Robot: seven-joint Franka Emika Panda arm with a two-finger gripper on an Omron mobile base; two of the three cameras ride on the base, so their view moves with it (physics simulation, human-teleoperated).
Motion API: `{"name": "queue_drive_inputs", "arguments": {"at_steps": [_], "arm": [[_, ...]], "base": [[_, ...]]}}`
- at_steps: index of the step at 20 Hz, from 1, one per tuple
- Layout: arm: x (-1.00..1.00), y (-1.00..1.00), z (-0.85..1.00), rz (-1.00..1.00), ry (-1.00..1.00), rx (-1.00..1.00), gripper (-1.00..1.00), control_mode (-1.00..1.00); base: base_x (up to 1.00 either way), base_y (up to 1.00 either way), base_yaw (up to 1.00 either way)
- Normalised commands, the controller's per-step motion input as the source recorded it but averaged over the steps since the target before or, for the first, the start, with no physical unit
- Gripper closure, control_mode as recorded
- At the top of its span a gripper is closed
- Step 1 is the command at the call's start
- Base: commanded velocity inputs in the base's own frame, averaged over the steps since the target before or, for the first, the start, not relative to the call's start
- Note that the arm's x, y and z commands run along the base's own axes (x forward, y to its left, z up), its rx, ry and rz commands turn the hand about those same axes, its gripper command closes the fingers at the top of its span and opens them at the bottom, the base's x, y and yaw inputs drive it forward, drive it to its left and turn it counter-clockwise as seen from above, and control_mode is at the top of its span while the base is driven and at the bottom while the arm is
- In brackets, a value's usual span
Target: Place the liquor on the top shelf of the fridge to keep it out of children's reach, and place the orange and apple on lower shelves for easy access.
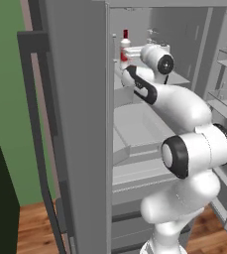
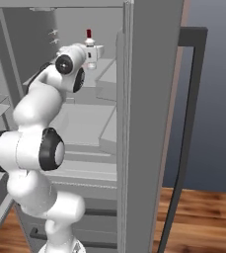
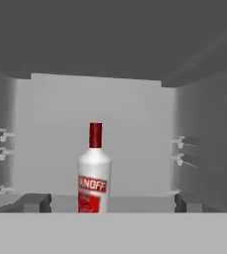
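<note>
Liquor upright on the fridge's top shelf

The fridge [image 1: 80, 124] stands open; the liquor [image 3: 93, 171] stands upright on the top shelf [image 3: 135, 203], well back from its front. The gripper [image 1: 127, 53], just beside the bottle, seems spread wide and holding nothing, though the arm partly hides it.

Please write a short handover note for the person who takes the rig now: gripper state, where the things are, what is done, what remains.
Gripper: open, holding nothing, inside the fridge close to the liquor.
Liquor: upright on the top shelf, released.
Done: liquor placed.
Left: draw the arm out; put the orange and the apple on lower shelves.
</note>
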Motion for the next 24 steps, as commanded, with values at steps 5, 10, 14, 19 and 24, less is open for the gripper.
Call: {"name": "queue_drive_inputs", "arguments": {"at_steps": [5,10,14,19,24], "arm": [[-0.8,-0.1,0.18,0.01,0.19,-0.05,-1.0,-1.0],[-0.92,0.0,0.0,0.05,0.27,-0.08,-1.0,-1.0],[-1.0,0.0,-0.14,0.07,0.23,-0.1,-1.0,-1.0],[-1.0,0.0,-0.42,0.04,0.12,-0.09,-1.0,-1.0],[-1.0,0.0,-0.36,0.0,0.01,-0.01,-1.0,-1.0]], "base": [[0.0,0.0,0.0],[0.0,0.0,0.0],[0.0,0.0,0.0],[0.0,0.0,0.0],[0.0,0.0,0.0]]}}
